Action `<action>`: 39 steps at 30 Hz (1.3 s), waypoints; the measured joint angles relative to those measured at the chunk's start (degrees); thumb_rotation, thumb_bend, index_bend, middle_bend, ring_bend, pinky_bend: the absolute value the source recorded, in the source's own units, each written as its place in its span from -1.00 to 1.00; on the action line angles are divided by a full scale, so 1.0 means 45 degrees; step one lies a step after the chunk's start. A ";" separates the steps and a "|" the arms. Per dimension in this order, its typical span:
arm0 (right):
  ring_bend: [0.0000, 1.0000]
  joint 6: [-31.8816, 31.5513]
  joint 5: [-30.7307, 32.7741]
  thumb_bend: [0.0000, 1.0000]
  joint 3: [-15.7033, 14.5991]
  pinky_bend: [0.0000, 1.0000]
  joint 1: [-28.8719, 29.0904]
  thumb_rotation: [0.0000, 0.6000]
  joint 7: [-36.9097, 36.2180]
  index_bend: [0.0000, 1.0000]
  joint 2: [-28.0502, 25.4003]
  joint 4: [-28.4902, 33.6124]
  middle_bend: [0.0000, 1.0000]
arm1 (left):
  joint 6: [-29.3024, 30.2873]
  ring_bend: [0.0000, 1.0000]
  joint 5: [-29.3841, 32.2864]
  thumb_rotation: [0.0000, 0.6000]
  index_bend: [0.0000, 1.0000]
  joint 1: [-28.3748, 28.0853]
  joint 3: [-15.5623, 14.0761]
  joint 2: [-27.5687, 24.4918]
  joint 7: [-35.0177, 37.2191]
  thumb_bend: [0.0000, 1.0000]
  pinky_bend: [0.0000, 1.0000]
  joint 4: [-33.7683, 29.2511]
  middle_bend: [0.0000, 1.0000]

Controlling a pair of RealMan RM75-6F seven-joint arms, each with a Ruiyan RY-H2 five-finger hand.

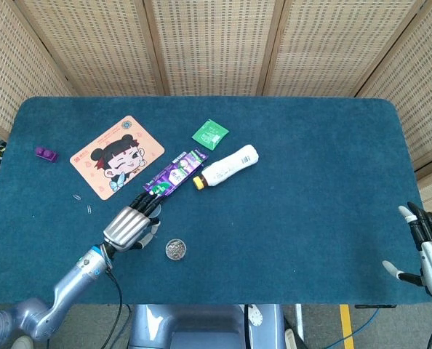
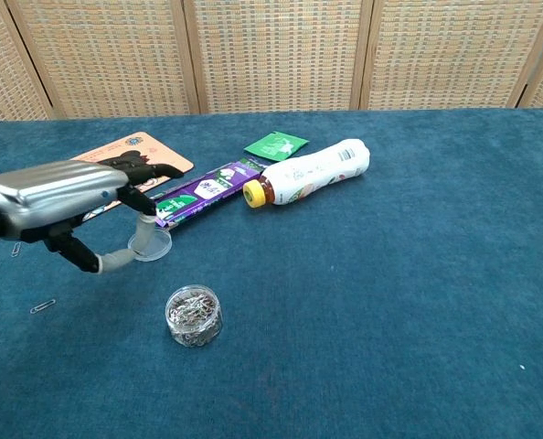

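At the far left of my head view lies a small purple block [image 1: 46, 153], and right of it two loose paper clips [image 1: 83, 203] on the blue felt tabletop [image 1: 310, 167]. Next comes the orange rectangular mat with a winking cartoon girl [image 1: 117, 156]; it carries small print along one edge, but I can't read it. My left hand [image 1: 127, 226] hangs just right of the mat's near corner, thumb and index finger pinched together, with their tips in the air above the clear round plastic lid [image 2: 150, 244] in the chest view. That lid sits just in front of the purple and green carton [image 1: 175, 174], whose lettering is too small for me to make out. Near the hand on its right stands the clear round tub of paper clips [image 1: 175, 249], lid off. One more stray paper clip [image 2: 42, 306] lies left of the tub. Further right are a green foil sachet [image 1: 210, 134] and a white bottle with a yellow cap [image 1: 226, 166] lying on its side, label unreadable. My right hand [image 1: 428, 246] rests at the table's right edge, well apart from everything, fingers extended and empty.
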State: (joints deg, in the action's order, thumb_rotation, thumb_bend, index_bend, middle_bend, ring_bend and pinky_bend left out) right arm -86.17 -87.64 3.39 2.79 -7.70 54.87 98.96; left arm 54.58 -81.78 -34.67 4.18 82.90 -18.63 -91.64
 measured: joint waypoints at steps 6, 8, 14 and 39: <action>-1.00 -0.0071 -0.0149 -1.00 -0.0059 -1.00 -0.0035 1.00 -0.0108 -1.00 -0.0046 0.0012 -1.00 | -0.0572 -1.00 0.1090 1.00 0.54 -0.0453 -0.0033 0.1246 -0.1477 -0.09 -1.00 0.0070 -1.00; -1.00 -0.0089 -0.0135 -1.00 -0.0051 -1.00 -0.0044 1.00 -0.0148 -1.00 -0.0059 0.0009 -1.00 | -0.0606 -1.00 0.1251 1.00 0.54 -0.0535 -0.0084 0.1416 -0.1697 -0.09 -1.00 0.0117 -1.00; -1.00 -0.0099 -0.0142 -1.00 -0.0050 -1.00 -0.0048 1.00 -0.0219 -1.00 -0.0083 -0.0009 -1.00 | -0.0527 -1.00 0.1486 1.00 0.44 -0.0611 -0.0240 0.1567 -0.2033 -0.09 -1.00 0.0201 -1.00; -1.00 -0.0202 -0.0323 -1.00 -0.0092 -1.00 -0.0069 1.00 -0.0088 -1.00 -0.0082 0.0094 -1.00 | 0.3178 -1.00 0.0100 1.00 -1.00 0.0847 0.0013 -0.1078 0.0228 -1.00 -1.00 -0.1616 -1.00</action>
State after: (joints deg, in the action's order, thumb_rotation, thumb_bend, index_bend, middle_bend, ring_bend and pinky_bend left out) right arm -87.08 -89.10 2.98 2.48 -8.10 54.50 99.38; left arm 68.89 -81.33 -30.86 4.23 78.05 -17.60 -98.91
